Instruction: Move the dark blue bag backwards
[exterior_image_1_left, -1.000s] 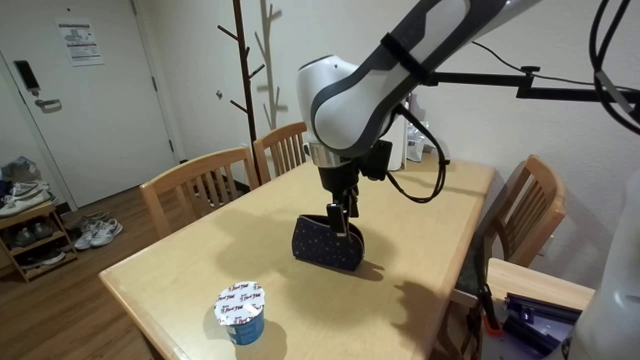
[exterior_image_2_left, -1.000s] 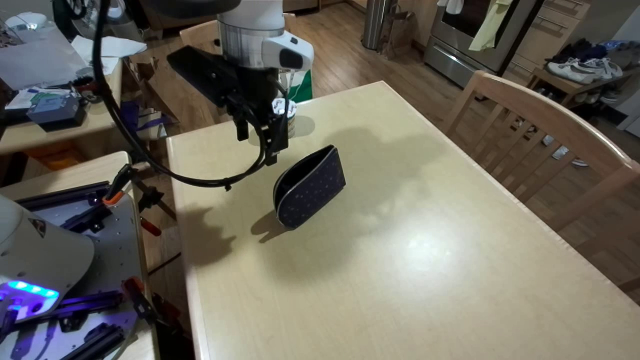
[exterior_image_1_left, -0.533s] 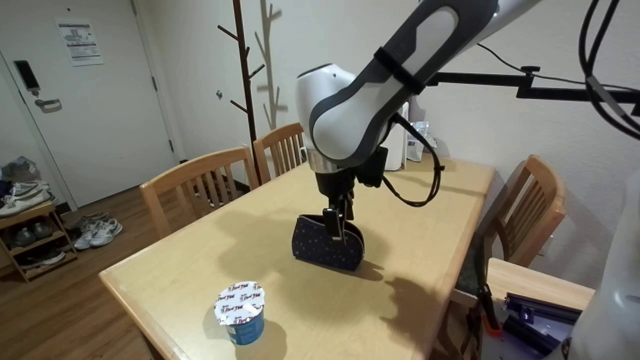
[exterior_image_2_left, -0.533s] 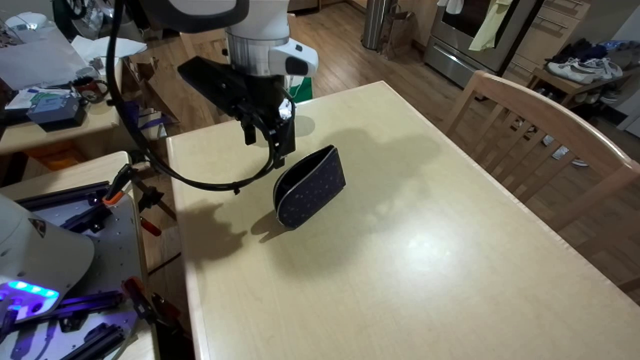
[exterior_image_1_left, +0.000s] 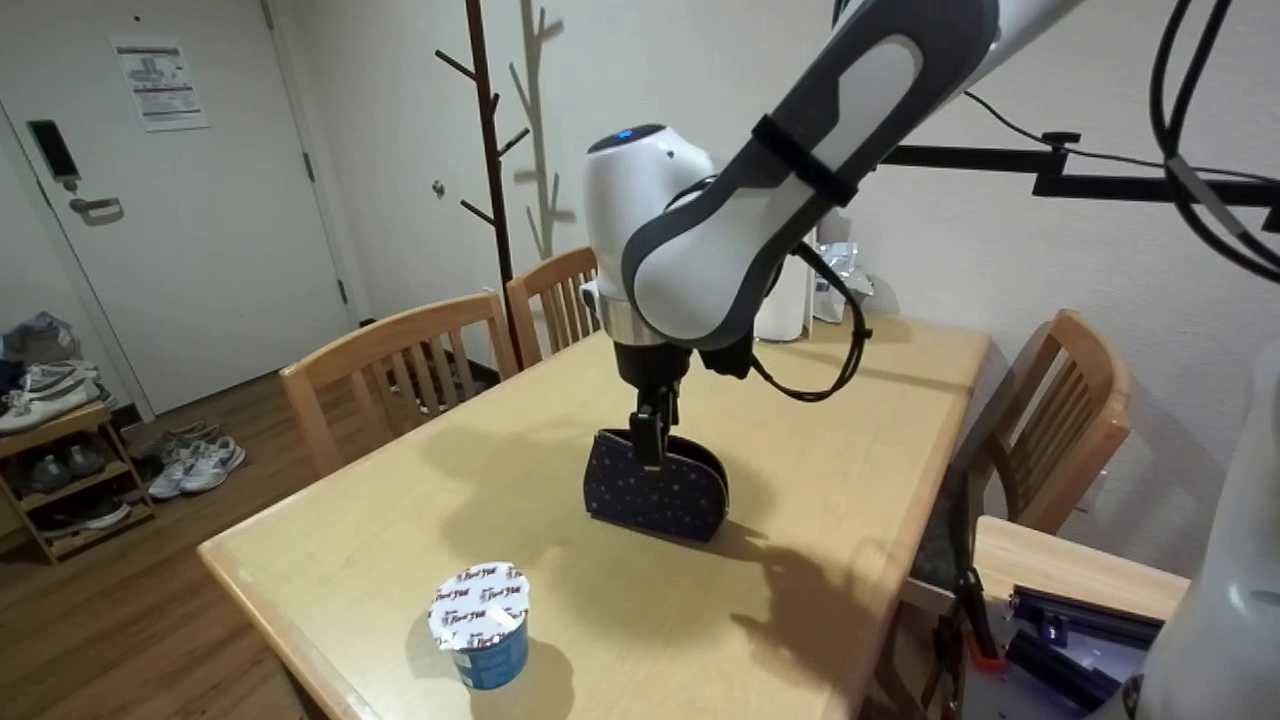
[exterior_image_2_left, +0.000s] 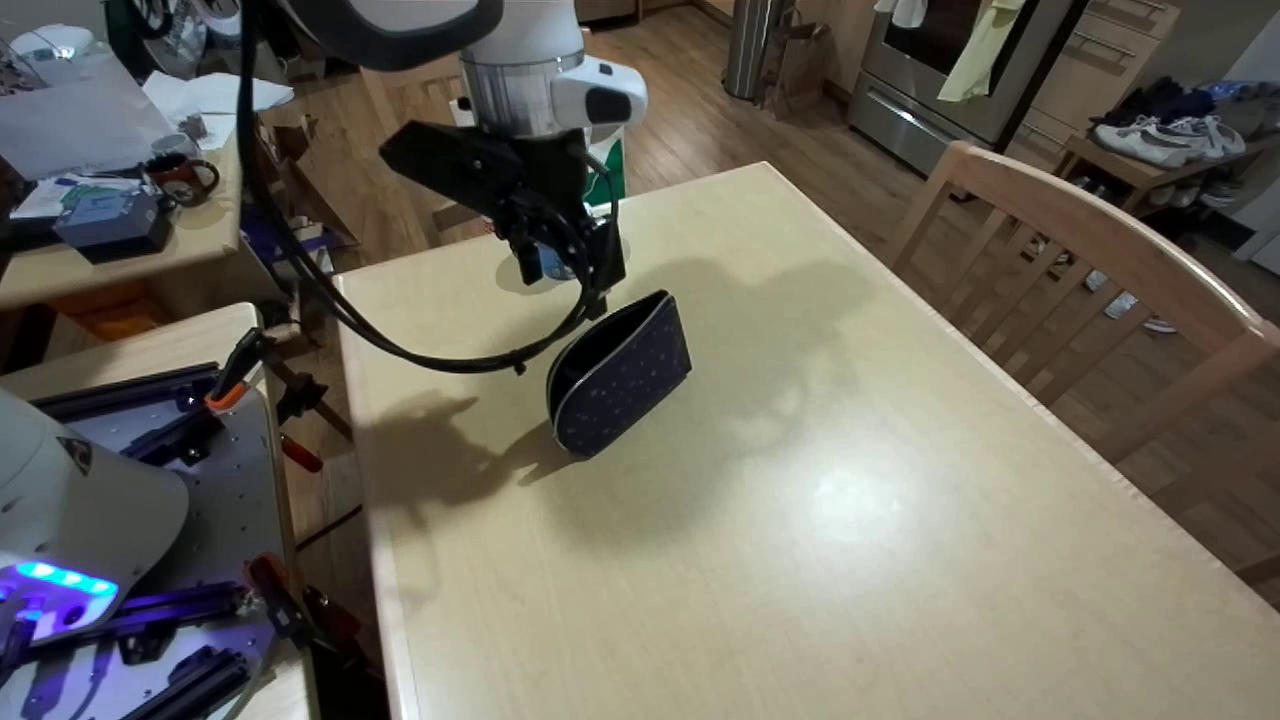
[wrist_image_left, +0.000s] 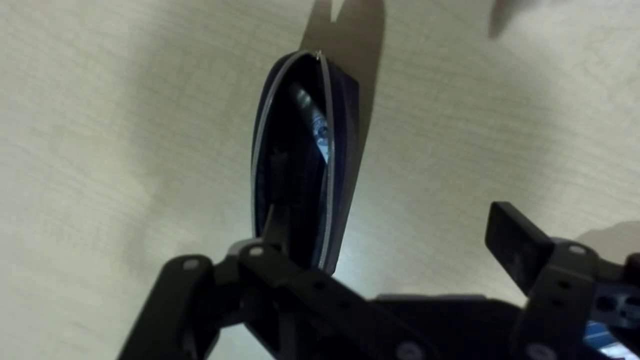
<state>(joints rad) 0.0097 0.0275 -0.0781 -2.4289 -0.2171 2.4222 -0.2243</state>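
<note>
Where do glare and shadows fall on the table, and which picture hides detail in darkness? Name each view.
In an exterior view, a glare patch lies on the table; in both exterior views, shadows fall on both sides of the dark blue bag; in the wrist view, the fingers look nearly black and much of the bag's inside is lost in darkness.

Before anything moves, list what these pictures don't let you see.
Wrist view: one end of the dark blue bag, hidden by the fingers; contact unclear.
Wrist view: the pale strip inside, blurred, partly behind the bag's rim.
In an exterior view: most of the blue cup, behind the fingers and arm.
In an exterior view: text on the posted notice, too small.
</note>
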